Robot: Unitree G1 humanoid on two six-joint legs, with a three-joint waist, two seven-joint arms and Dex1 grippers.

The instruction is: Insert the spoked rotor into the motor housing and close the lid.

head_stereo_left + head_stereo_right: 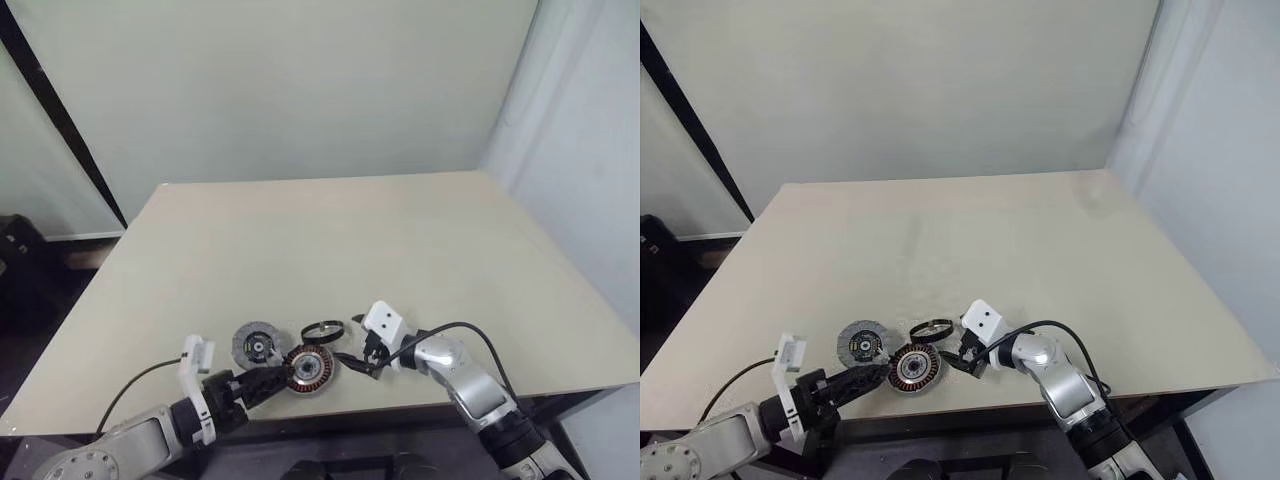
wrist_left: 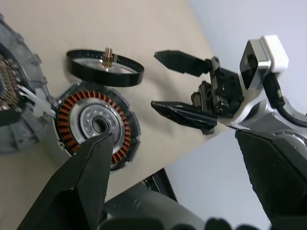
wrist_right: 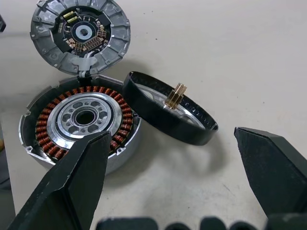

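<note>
Beige tabletop (image 1: 330, 240) against a pale wall carries three parts near its front edge. Round motor housing with copper windings around a silver hub (image 1: 309, 368) lies flat; a grey round lid with a circuit board inside (image 1: 258, 345) touches it. Black-rimmed spoked rotor with a brass gear on its shaft (image 1: 323, 330) leans just beside the housing. Left gripper (image 1: 262, 384) hovers at the housing, jaws apart, empty. Right gripper (image 1: 356, 355) sits close by the rotor, jaws wide apart, empty.
</note>
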